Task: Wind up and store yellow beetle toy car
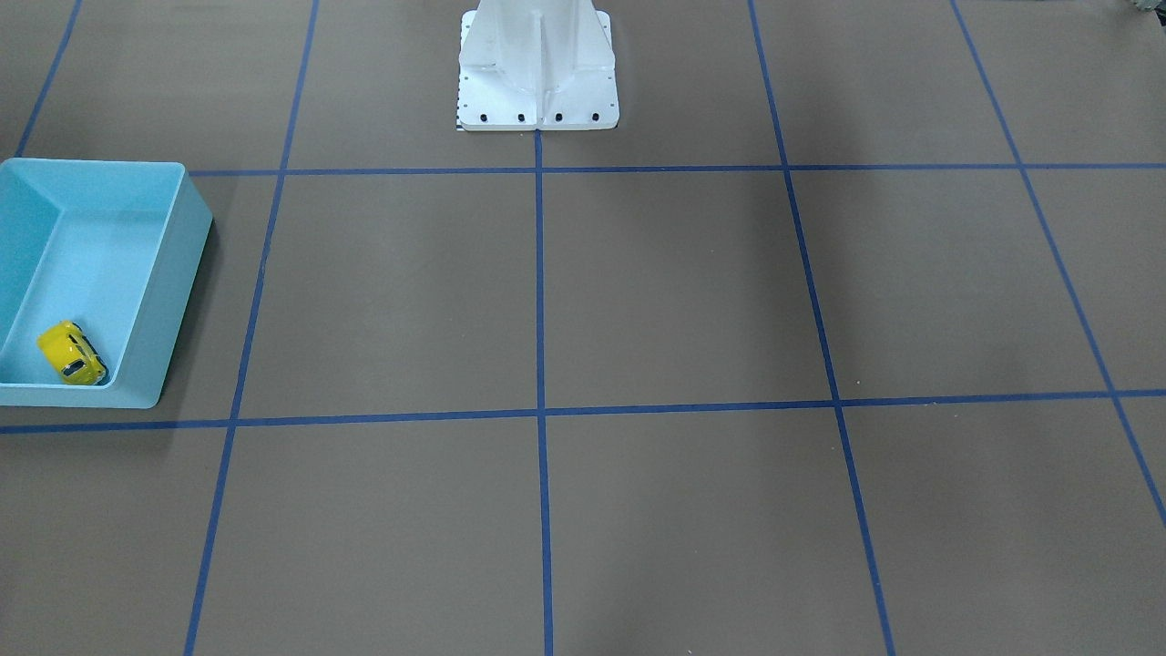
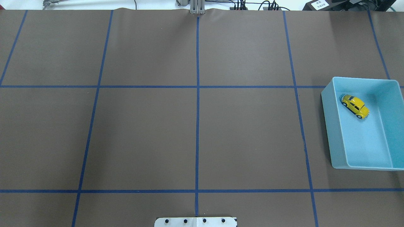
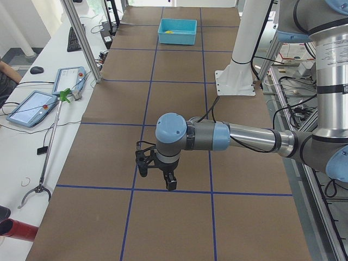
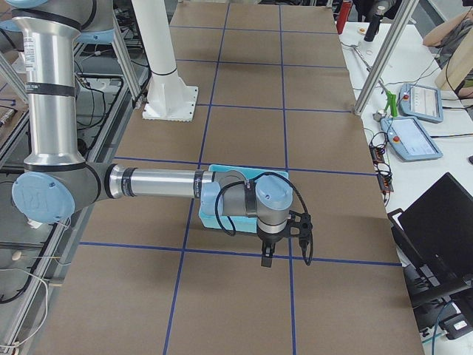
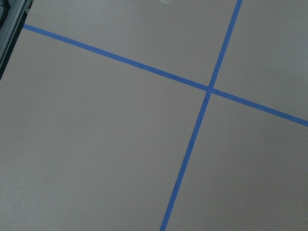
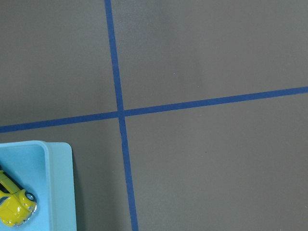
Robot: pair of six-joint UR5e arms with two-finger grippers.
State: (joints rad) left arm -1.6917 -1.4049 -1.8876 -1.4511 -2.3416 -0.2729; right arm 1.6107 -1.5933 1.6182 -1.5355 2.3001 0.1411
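**Overhead exterior: beetle sits in the bin, both arms stand off**

The yellow beetle toy car [image 2: 355,106] rests on its wheels inside the blue bin [image 2: 331,126], at the right edge of the frame. It sits in the bin's upper left corner, close to the walls and angled across the floor. The front-facing view shows the same car [image 1: 71,352] in the lower right part of the bin [image 1: 168,292], at the left edge of the frame. The right wrist view catches the car [image 6: 14,207] and a bin corner [image 6: 60,192] in its lower left.

The bin stands on the brown surface [image 2: 142,135], which is crossed by blue tape lines [image 2: 197,126].

The right arm [image 4: 155,183] reaches across in front of the bin, with the right jaws pointing down just beside it. The left arm [image 3: 244,138] hangs over the surface low in its frame, well apart from the bin [image 3: 176,37] at the top. Both sets of jaws show only in the side views, and both are spread wide.

Nothing is being held. Either the car is already stored, or it has not yet been wound. If winding remains, the nearer right arm probably has to drop into the bin. It would pinch the little body across its sides and clear the close walls. Then it would lift the car out to wind it.
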